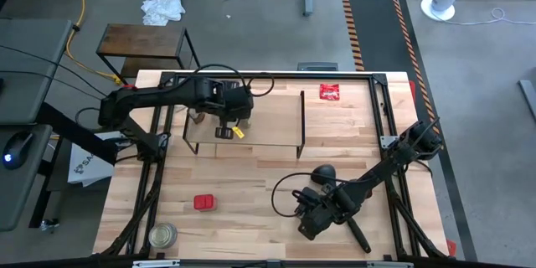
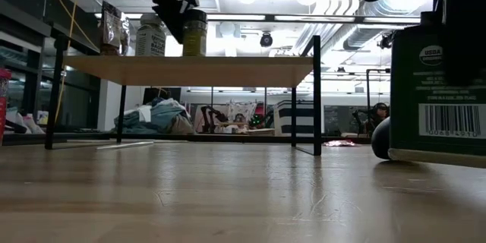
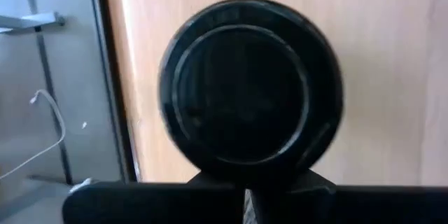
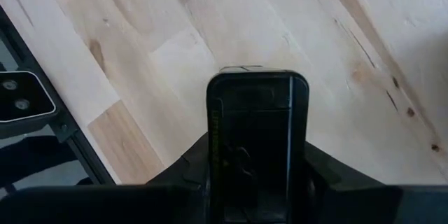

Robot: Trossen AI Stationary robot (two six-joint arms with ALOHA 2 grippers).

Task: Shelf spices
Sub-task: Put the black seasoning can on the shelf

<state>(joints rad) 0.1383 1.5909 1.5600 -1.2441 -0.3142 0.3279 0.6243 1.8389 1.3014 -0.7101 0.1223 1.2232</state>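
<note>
My left gripper (image 1: 232, 122) is shut just above a dark-lidded yellow-labelled glass jar (image 2: 194, 33), standing on the left part of the low plywood-topped wire-legged shelf (image 2: 190, 64). In front of that shelf, my right gripper (image 1: 308, 218) pinches a small black box (image 4: 256, 133) held above the butcher-block table (image 1: 234, 180).

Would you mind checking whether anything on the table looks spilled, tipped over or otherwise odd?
Nothing looks spilled or damaged. The jars on the light plywood shelf stand upright, and the red square tin and flat red packet lie flat on the butcher-block table.
</note>
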